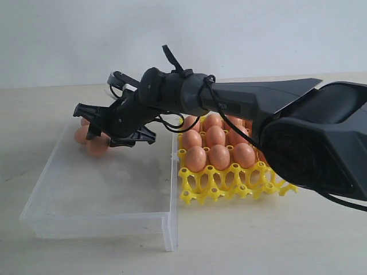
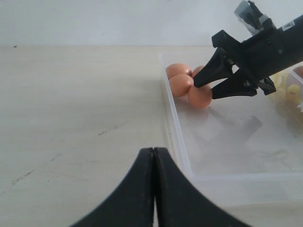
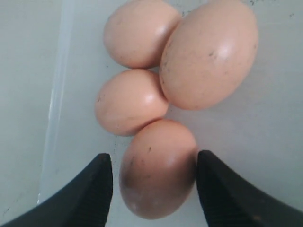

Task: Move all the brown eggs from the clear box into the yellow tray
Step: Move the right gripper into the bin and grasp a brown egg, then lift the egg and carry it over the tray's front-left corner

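Note:
Several brown eggs (image 3: pixel 210 52) lie bunched in the far left corner of the clear box (image 1: pixel 103 195). My right gripper (image 3: pixel 154 163) reaches across into that corner and stands open, its fingers on either side of the nearest egg (image 3: pixel 158 179); one finger is right at the shell, the other a little apart. The same gripper (image 1: pixel 94 130) shows over the eggs (image 1: pixel 96 146) in the exterior view. The yellow tray (image 1: pixel 229 184) holds several brown eggs (image 1: pixel 218 156) in its back rows. My left gripper (image 2: pixel 154 151) is shut and empty over the table outside the box.
The clear box's low wall (image 2: pixel 177 137) runs close beside my left gripper. The tray sits right against the box's right wall (image 1: pixel 174 189). The right arm (image 1: pixel 241 103) stretches over the tray. The tray's front row of cups (image 1: pixel 212 189) holds nothing.

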`<move>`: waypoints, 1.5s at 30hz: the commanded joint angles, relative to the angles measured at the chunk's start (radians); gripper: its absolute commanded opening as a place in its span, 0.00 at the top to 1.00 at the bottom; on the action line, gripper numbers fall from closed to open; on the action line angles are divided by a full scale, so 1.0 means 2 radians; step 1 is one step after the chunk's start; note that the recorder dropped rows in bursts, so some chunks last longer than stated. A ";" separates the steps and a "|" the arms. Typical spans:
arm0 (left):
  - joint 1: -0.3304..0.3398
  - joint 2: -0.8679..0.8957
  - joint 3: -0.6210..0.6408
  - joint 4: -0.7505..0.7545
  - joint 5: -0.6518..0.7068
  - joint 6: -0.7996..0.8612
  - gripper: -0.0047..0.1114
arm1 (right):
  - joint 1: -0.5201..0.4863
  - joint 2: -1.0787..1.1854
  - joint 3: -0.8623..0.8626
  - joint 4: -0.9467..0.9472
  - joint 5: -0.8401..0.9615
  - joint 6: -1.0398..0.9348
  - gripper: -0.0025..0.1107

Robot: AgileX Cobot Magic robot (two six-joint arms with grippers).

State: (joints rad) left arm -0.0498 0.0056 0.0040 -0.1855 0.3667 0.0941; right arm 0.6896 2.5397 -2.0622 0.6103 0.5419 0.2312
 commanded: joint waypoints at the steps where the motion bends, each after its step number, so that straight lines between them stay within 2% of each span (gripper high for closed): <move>1: 0.001 -0.003 -0.002 -0.001 -0.002 0.001 0.96 | -0.002 0.006 -0.006 -0.002 -0.007 -0.002 0.51; 6: 0.001 -0.003 -0.002 -0.001 -0.002 0.001 0.96 | -0.002 0.013 -0.006 0.001 0.001 -0.002 0.51; 8: 0.001 -0.003 -0.002 -0.001 -0.002 0.001 0.96 | -0.002 0.017 -0.006 0.001 0.002 -0.002 0.57; 9: 0.001 -0.003 -0.002 -0.001 -0.002 0.001 0.96 | 0.001 0.018 -0.006 0.000 0.002 -0.005 0.72; 11: 0.001 -0.003 -0.002 -0.001 -0.002 0.001 0.96 | 0.002 0.018 -0.006 0.000 0.002 -0.028 0.95; 12: 0.001 -0.003 -0.002 -0.001 -0.002 0.001 0.96 | 0.004 0.018 -0.006 0.000 0.001 -0.033 0.97; 17: 0.001 -0.003 -0.002 -0.001 -0.002 0.001 0.96 | 0.008 0.008 -0.006 -0.026 -0.007 -0.034 0.98; 25: 0.001 -0.003 -0.002 -0.001 -0.002 0.001 0.96 | 0.017 -0.048 -0.005 -0.123 -0.025 -0.032 0.98; 29: 0.001 -0.003 -0.002 -0.001 -0.002 0.001 0.96 | 0.027 -0.087 0.031 -0.172 -0.054 -0.032 0.98; 35: 0.001 -0.003 -0.002 -0.001 -0.002 0.001 0.96 | 0.028 -0.177 0.163 -0.208 -0.153 -0.033 0.98; 40: 0.001 -0.003 -0.002 -0.001 -0.002 0.001 0.96 | 0.026 -0.270 0.316 -0.247 -0.244 -0.036 0.98; 45: 0.001 -0.003 -0.002 -0.001 -0.002 0.001 0.96 | 0.000 -0.371 0.484 -0.270 -0.335 -0.037 0.98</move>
State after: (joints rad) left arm -0.0498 0.0056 0.0040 -0.1855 0.3667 0.0941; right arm 0.7269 1.9056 -1.2469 0.0930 0.0000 0.1674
